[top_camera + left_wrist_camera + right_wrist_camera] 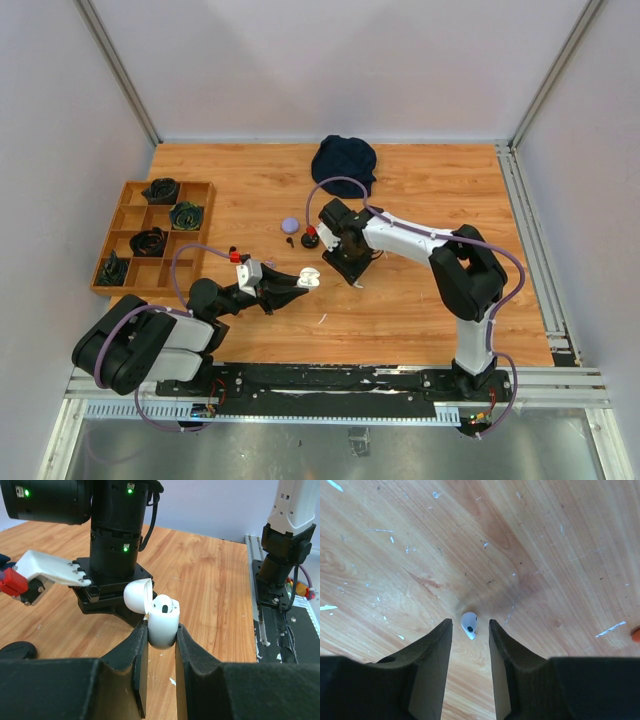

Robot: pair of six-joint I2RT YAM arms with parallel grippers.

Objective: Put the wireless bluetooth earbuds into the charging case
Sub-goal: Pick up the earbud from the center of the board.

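Progress looks about halfway, by my guess.

Top view: the left gripper (302,283) is out over the wooden table (420,300), clamped on the small white plastic charging case (311,279). The right gripper (345,268) points down at the boards just beside it.

Left wrist view: the case sits upright, pinched between both pads, with its lid flipped open. 1 white earbud (165,605) looks seated in a slot already. Can't tell about the other slot from here.

Right wrist view: a 2nd tiny white plastic earbud (468,623) lies on the table right between the right fingers. They stand apart on either side of it, not pinching it yet.

So what's left, I reckon: grab that one, carry it over to the open case, and drop it in.
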